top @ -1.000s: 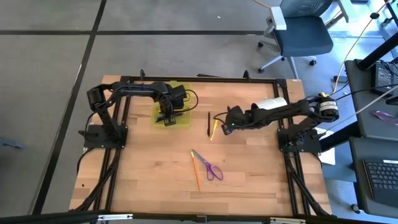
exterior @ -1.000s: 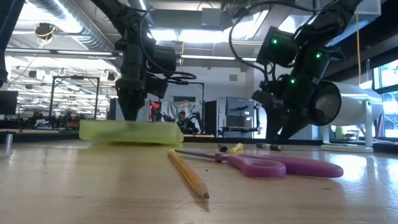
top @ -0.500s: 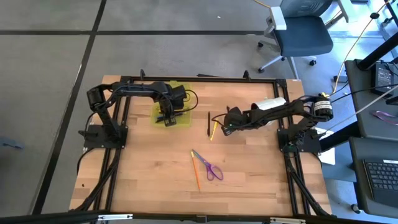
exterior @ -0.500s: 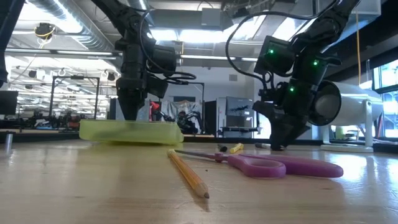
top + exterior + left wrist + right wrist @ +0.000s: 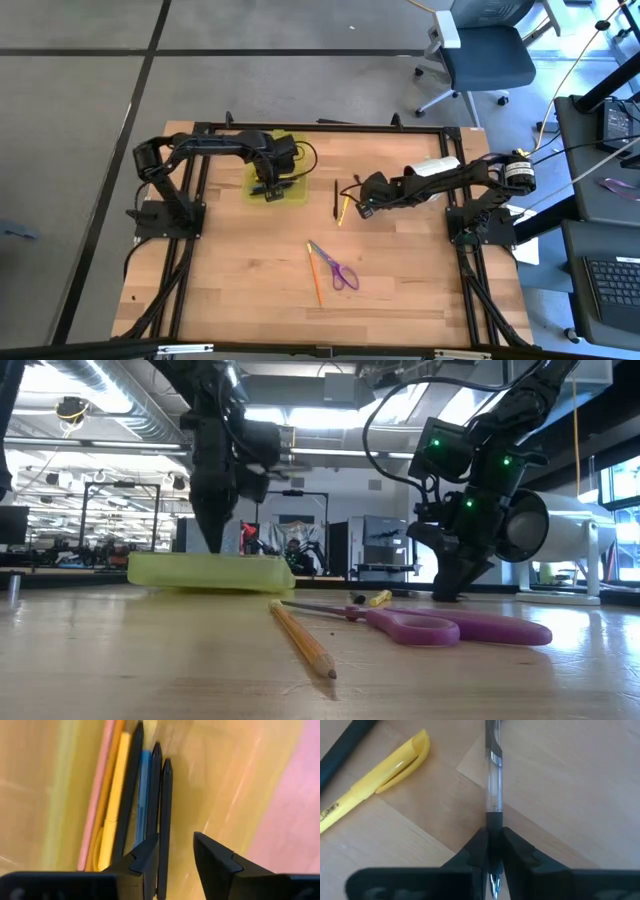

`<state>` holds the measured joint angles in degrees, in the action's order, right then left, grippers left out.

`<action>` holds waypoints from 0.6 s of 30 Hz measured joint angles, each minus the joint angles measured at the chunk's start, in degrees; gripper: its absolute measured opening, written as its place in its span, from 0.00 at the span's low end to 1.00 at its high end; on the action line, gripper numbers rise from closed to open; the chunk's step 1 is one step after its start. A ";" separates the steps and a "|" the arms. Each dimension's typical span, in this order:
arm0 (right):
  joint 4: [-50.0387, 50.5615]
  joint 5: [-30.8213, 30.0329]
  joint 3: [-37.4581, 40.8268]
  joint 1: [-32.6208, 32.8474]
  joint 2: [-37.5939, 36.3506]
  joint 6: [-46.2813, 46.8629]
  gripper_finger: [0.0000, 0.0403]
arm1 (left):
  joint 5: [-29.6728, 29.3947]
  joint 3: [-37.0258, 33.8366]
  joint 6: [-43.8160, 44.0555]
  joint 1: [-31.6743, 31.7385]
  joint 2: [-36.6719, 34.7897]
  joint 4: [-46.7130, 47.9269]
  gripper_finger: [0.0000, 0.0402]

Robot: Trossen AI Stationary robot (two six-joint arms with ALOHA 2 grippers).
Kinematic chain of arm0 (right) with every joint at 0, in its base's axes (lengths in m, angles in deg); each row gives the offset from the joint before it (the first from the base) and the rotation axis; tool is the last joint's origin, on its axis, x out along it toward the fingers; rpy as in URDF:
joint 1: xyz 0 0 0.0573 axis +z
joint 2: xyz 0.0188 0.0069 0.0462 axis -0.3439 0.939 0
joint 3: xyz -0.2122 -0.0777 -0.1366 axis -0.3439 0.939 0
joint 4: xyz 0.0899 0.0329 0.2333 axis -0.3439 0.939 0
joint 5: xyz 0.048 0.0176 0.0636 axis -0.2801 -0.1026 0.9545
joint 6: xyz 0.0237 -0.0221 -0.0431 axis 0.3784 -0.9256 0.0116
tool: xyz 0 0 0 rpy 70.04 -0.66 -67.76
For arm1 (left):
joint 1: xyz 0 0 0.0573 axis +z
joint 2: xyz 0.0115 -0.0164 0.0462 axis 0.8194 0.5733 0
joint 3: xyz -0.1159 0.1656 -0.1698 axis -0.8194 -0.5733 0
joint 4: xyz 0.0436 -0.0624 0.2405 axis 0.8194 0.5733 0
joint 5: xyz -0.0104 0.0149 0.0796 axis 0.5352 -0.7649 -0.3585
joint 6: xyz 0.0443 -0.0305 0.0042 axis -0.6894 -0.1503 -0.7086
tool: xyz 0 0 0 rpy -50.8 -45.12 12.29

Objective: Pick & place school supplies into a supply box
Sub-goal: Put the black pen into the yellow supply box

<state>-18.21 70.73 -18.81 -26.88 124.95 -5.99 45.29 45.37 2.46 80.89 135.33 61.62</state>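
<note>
- Right claw pinched shut on a clear pen lying on the tabletop near centre, by the yellow highlighter
- Left claw, part open and empty, sits over the supply box at ten o'clock, pens inside
- Next: lift, carry to box

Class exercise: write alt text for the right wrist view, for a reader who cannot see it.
The right gripper is shut on a clear pen lying on the wooden table. A yellow highlighter lies beside it.

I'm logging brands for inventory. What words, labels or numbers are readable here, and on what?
Yellow highlighter: dark print along its barrel, cut off at the picture's edge and too blurred to read.
Clear pen in the right end effector: no text visible.
Nothing else carries readable text.
</note>
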 joint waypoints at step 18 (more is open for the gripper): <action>-1.80 1.50 0.30 1.96 -14.28 -3.78 0.11 | 21.77 0.00 5.44 -5.28 -18.61 -28.51 0.27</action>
<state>-20.01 72.23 -18.52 -24.92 110.67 -9.76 67.06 45.37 7.90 75.61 116.73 33.11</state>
